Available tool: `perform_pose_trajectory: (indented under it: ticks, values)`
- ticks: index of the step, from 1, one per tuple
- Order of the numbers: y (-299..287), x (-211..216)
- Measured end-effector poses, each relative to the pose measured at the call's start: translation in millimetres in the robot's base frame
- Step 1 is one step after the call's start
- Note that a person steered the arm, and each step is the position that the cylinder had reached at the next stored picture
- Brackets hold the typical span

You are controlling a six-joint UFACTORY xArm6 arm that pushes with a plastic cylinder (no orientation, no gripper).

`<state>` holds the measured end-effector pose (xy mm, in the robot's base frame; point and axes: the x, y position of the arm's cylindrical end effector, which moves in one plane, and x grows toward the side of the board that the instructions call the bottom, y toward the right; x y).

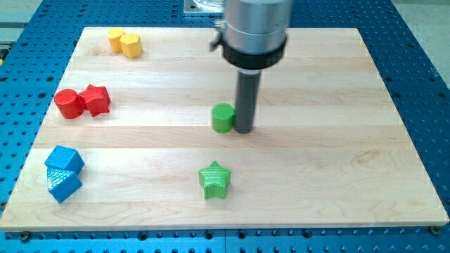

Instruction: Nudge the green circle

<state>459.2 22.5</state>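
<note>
The green circle (223, 117) stands near the middle of the wooden board (337, 161). My tip (244, 130) is down on the board right beside the green circle, at its right side, touching or nearly touching it. The dark rod rises from there to the grey arm body at the view's top. A green star (214, 179) lies below the circle, toward the view's bottom.
Two yellow blocks (124, 42) sit together at the top left. A red cylinder (68, 103) and a red block (96, 100) touch at the left. Two blue blocks (63, 173) are stacked close at the bottom left. A blue perforated table surrounds the board.
</note>
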Motion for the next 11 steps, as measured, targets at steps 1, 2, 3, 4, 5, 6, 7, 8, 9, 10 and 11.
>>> perform_pose_trajectory:
  ticks: [1,2,3,4,5,6,7,8,9,10,11]
  values:
    - [9,-27]
    - [10,-39]
    - [24,-44]
    - [39,-38]
    - [52,-34]
    - [59,-28]
    - [57,-28]
    - [23,5]
    - [-42,9]
    - [-75,29]
    - [-142,11]
